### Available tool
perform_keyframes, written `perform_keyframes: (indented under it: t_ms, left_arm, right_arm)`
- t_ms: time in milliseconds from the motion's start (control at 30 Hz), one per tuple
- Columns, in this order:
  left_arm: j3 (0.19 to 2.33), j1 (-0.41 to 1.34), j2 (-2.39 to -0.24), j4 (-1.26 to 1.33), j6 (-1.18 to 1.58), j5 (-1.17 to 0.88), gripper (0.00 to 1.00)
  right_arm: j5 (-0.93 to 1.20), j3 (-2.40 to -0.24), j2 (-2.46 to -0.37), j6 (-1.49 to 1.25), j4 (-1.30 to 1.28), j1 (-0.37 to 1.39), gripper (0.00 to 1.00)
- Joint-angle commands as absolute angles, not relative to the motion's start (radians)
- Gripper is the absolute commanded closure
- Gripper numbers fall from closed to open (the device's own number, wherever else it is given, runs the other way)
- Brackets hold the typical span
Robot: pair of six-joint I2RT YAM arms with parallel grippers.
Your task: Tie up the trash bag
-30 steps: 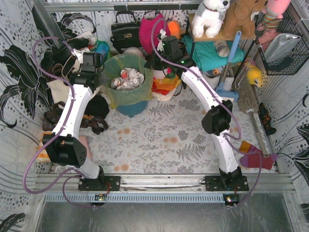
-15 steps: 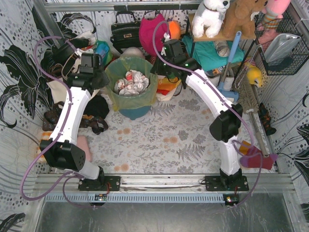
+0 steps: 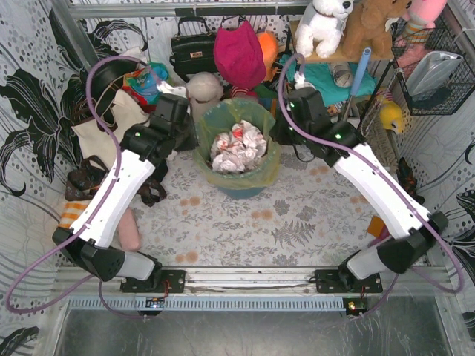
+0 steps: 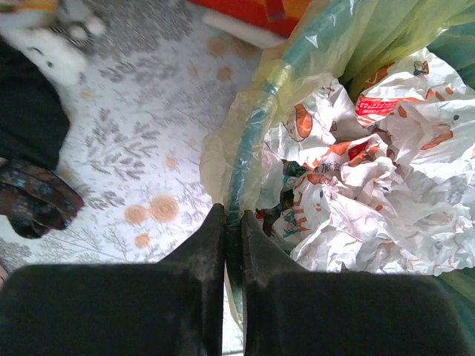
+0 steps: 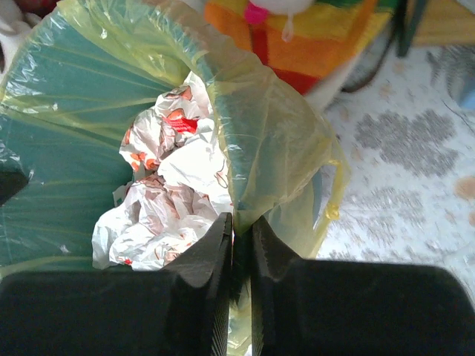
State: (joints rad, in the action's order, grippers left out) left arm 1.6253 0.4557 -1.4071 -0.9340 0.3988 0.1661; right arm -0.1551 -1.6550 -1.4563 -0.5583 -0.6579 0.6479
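The trash bag [image 3: 261, 159] is thin yellow-green plastic lining a teal bin [image 3: 241, 189], with white crumpled paper [image 3: 237, 144] inside. My left gripper [image 3: 194, 137] is shut on the bag's left rim. In the left wrist view the gripper [image 4: 233, 219] pinches the bag [image 4: 223, 159] together with the bin's teal edge, the paper [image 4: 371, 193] to its right. My right gripper [image 3: 280, 132] is shut on the right rim. In the right wrist view the gripper [image 5: 241, 226] clamps a fold of the bag [image 5: 274, 141], the paper [image 5: 178, 185] to its left.
A black handbag [image 3: 191, 48], a magenta bag [image 3: 239, 52] and plush toys [image 3: 324, 26] crowd the back. A cream tote [image 3: 111, 122] and dark things [image 3: 82, 182] lie at the left. A blue broom handle [image 3: 355, 78] and a wire basket [image 3: 434, 67] stand at the right.
The bin with the bag has moved right and a little nearer. Both arms have swung right with it, still holding the rim.
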Motion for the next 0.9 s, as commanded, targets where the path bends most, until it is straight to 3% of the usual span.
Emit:
perform_keyframes:
  t_ms: [0, 200, 467, 800, 833, 867]
  left_arm:
    - [1.668, 0.580, -1.424, -0.926, 0.420, 0.066, 1.00]
    - [1.659, 0.676, -1.367, -1.000, 0.486, 0.037, 1.00]
    - [1.667, 0.805, -1.340, -1.108, 0.583, 0.021, 1.00]
    - [1.526, 0.813, -1.253, -1.127, 0.670, 0.093, 1.00]
    - [1.518, 0.813, -1.243, -1.120, 0.677, 0.096, 0.98]
    - [1.512, 0.812, -1.230, -1.114, 0.683, 0.101, 0.89]
  right_arm:
    - [-0.054, -1.579, -1.338, -0.638, -0.671, 0.703, 1.00]
    - [-0.049, -1.533, -1.234, -0.687, -0.829, 0.708, 1.00]
    - [0.041, -1.437, -1.161, -0.745, -0.856, 0.715, 1.00]
    - [0.036, -1.356, -1.125, -0.763, -0.799, 0.721, 1.00]
    - [0.028, -1.348, -1.120, -0.767, -0.791, 0.721, 0.92]
    - [0.024, -1.339, -1.113, -0.771, -0.779, 0.721, 0.85]
